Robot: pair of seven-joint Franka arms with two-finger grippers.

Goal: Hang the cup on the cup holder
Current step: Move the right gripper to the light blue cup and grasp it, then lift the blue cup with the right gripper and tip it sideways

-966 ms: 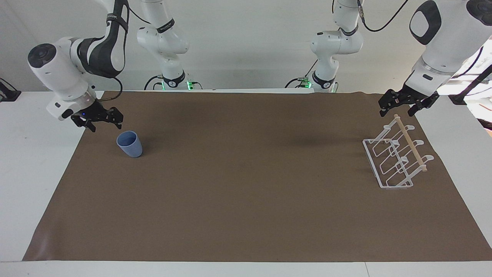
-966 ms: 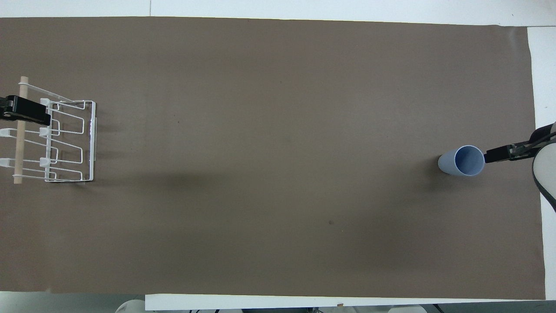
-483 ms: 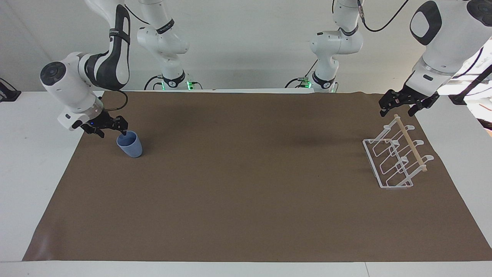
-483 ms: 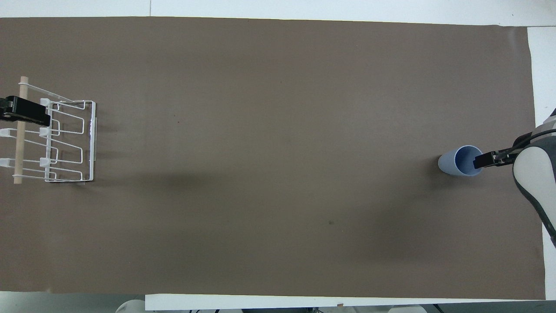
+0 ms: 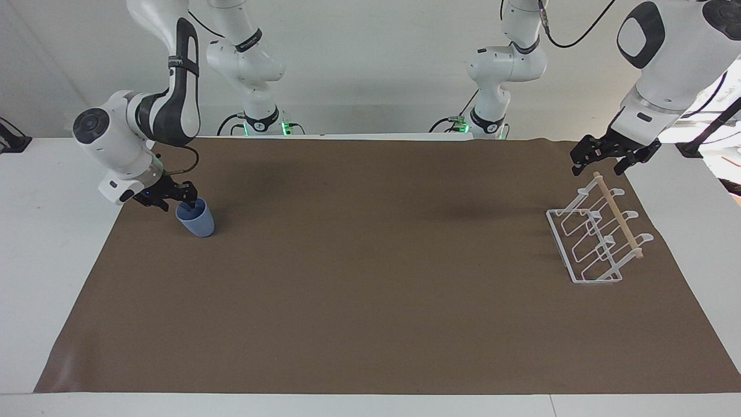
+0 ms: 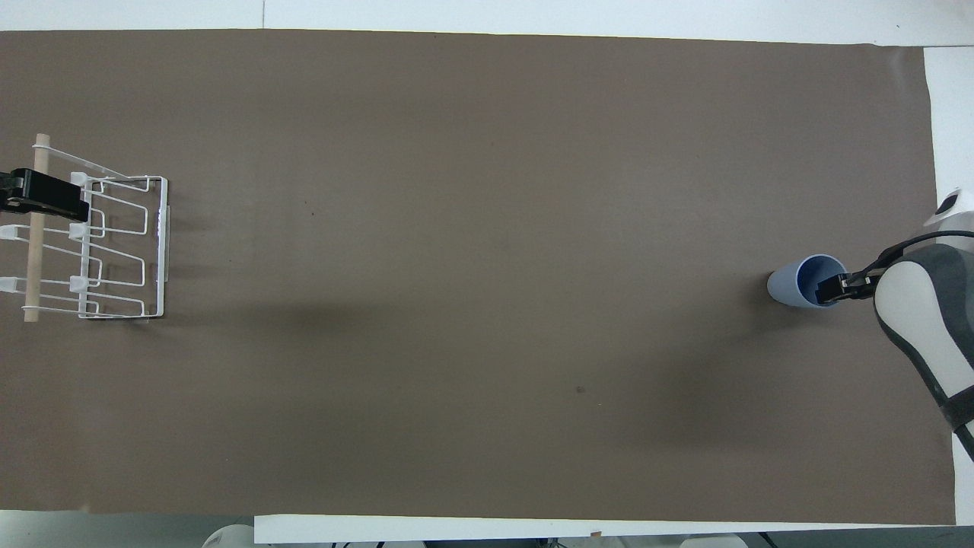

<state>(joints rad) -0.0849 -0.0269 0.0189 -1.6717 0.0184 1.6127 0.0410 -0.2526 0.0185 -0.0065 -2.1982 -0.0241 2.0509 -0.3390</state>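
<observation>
Your right gripper (image 5: 184, 201) straddles the rim of the cup (image 5: 195, 219) at the worktop's right-arm end, grip unconfirmed. A thin pinch could tip it. Left gripper (image 5: 605, 162) waits released over the holder (image 5: 587, 243), cup's nine o'clock overhead.

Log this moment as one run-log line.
right gripper: fingers at rim of upright light-blue plastic cup on brown mat | left gripper: open, waiting over white wire cup holder | cup unhung

Matt light-blue plastic tumbler (image 5: 195, 218); white coated-wire rack (image 5: 589, 247) with a pale, smooth wooden rod (image 5: 617, 215); matt brown cloth (image 5: 370, 278) over the smooth white bench (image 5: 35, 231).
</observation>
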